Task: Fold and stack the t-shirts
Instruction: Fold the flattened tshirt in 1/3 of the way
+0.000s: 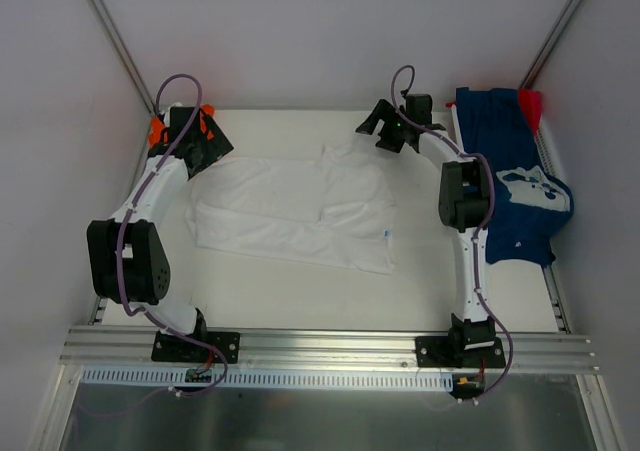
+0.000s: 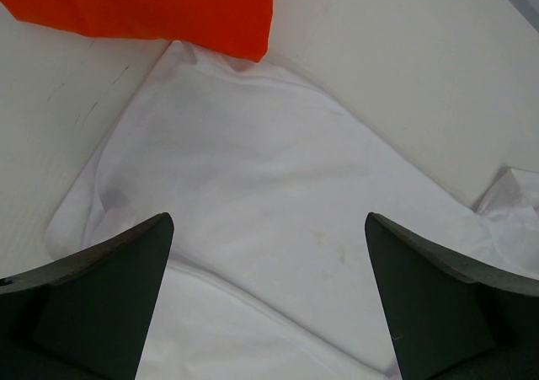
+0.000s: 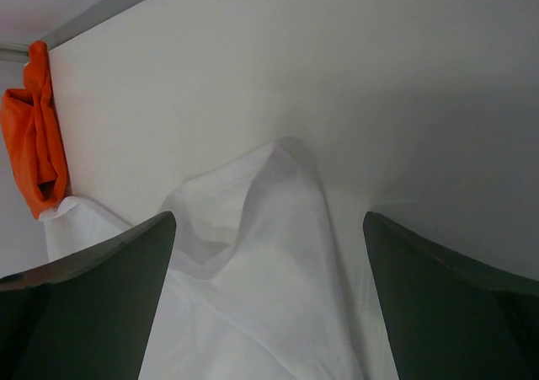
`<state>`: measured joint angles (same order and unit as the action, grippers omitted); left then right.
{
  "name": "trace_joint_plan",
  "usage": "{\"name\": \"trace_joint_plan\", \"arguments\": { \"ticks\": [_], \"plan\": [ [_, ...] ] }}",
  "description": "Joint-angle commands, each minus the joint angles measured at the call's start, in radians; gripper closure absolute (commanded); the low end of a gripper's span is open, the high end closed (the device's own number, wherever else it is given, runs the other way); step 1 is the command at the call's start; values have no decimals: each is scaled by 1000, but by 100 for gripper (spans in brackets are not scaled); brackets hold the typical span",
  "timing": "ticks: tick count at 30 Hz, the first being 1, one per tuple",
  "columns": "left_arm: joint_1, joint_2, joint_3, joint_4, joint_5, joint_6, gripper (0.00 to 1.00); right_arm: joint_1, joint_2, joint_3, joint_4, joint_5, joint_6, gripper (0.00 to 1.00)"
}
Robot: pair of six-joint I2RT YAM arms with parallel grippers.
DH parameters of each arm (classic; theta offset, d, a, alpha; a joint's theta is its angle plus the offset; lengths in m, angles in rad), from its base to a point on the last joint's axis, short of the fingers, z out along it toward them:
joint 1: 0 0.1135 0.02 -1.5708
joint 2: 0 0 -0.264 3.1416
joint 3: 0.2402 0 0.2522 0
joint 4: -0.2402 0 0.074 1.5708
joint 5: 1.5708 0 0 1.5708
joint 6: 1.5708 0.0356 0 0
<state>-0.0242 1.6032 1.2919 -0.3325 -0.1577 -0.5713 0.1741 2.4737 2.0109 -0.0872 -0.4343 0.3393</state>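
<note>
The plain white t-shirt (image 1: 295, 211) lies spread on the table's middle, partly folded. My left gripper (image 1: 207, 156) hovers over its far left corner, open and empty; the white cloth (image 2: 269, 220) fills the left wrist view. My right gripper (image 1: 385, 131) is open and empty over the shirt's raised far right corner (image 3: 269, 228). The orange t-shirt (image 1: 158, 128) is bunched at the far left, mostly hidden by the left arm; it also shows in the left wrist view (image 2: 152, 5) and the right wrist view (image 3: 38, 136). The navy t-shirt (image 1: 515, 171) with white print lies at the right. A small red one (image 1: 530, 103) peeks behind it.
White enclosure walls stand close on the left, back and right. A metal rail (image 1: 330, 349) with both arm bases runs along the near edge. Bare table (image 1: 300, 296) lies between the white shirt and the rail.
</note>
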Motion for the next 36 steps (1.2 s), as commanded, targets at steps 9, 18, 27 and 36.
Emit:
{"name": "trace_joint_plan", "arguments": {
  "ticks": [9,18,27,36],
  "plan": [
    [4,-78,-31,50,15,2,1,33,51,40,118,-44,103,1],
    [0,-66,-49,58,18,-9,1,70,50,15,113,-34,93,2],
    [0,-74,-63,59,3,5,1,79,30,-14,104,2,69,55],
    [-2,-71,-75,64,-16,16,1,77,31,-23,96,9,58,100]
  ]
}}
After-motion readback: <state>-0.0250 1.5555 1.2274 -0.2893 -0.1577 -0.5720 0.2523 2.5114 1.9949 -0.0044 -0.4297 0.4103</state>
